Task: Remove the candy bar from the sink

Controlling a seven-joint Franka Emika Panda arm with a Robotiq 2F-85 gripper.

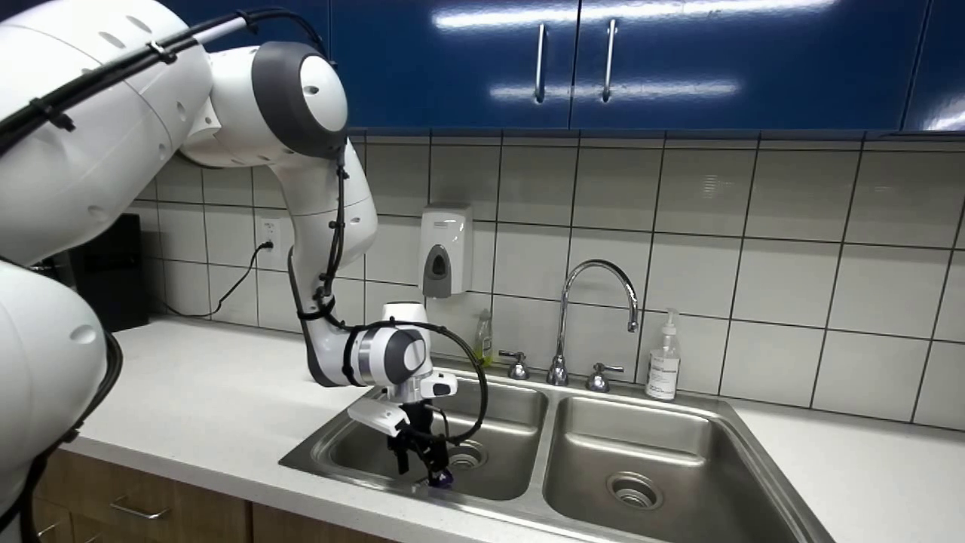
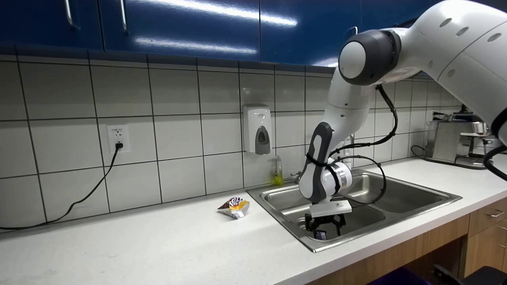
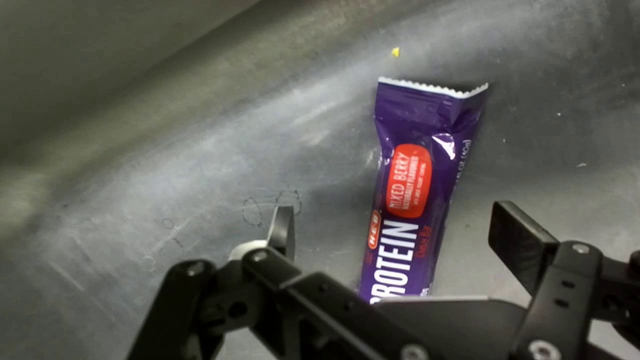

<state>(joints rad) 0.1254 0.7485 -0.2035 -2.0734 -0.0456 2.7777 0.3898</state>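
Jaws apart, free margins beside the candy bar (image 3: 416,192)

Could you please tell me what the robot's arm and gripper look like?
The arm is white and rounded, with dark grey sections and black cables strapped along it. The black gripper has linked fingers, flat pads and visible screws.

In an exterior view, a crumpled snack wrapper (image 2: 234,207) lies left of the jaws. Above and behind them hangs a soap dispenser (image 1: 446,249); a pump bottle (image 1: 663,369) stands to their right.
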